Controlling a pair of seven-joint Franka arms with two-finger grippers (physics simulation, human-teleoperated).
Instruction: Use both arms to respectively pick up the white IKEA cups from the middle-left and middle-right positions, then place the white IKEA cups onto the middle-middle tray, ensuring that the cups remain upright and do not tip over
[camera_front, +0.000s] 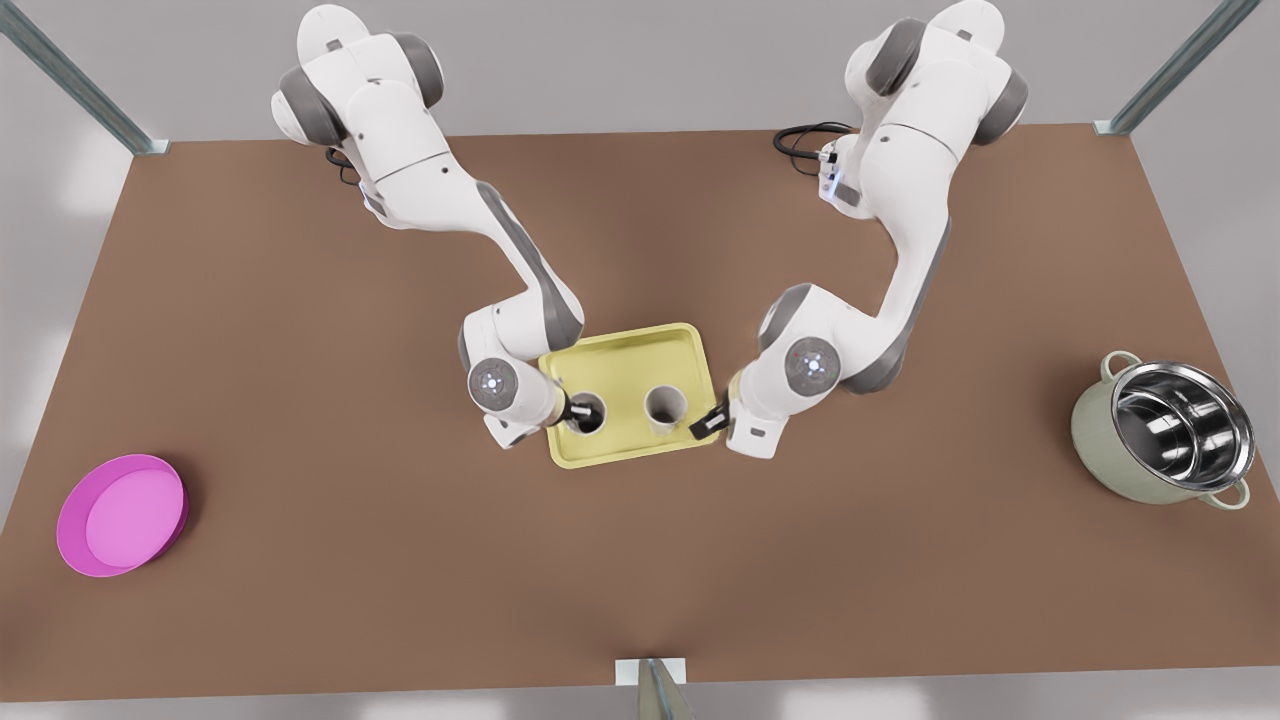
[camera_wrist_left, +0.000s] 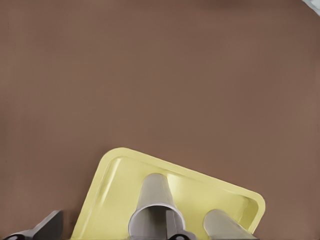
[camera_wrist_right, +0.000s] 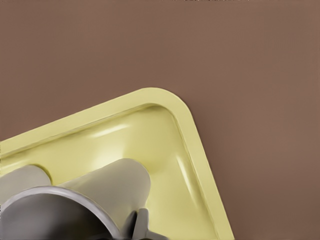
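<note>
- Now the right gripper (camera_front: 578, 410) was at the tray's (camera_front: 640, 345) edge, on the front view's left.
- It held the first white cup (camera_front: 590, 413) by the rim, with its fingers close together.
- In the right wrist view, one dark finger (camera_wrist_right: 142, 225) pressed on the outside of that cup (camera_wrist_right: 115, 182).
- The first white cup stood upright on the tray, right at the gripper's tips.
- The second white cup (camera_front: 665, 403) stood upright on the tray too, a little way past the first cup from that gripper.
- The left gripper (camera_front: 708, 420) hung over the tray's other edge, on the front view's right.
- Its fingers (camera_wrist_left: 47, 226) were spread wide and held nothing.
- The second white cup (camera_wrist_left: 152, 192) was just in front of the left gripper and not touching it in the front view.
- The tray lay on the brown table (camera_front: 300, 300) under both grippers.
- A pink bowl (camera_front: 122, 513) sat far out beyond the right gripper.
- A green pot (camera_front: 1165, 430) sat far out beyond the left gripper.
</note>
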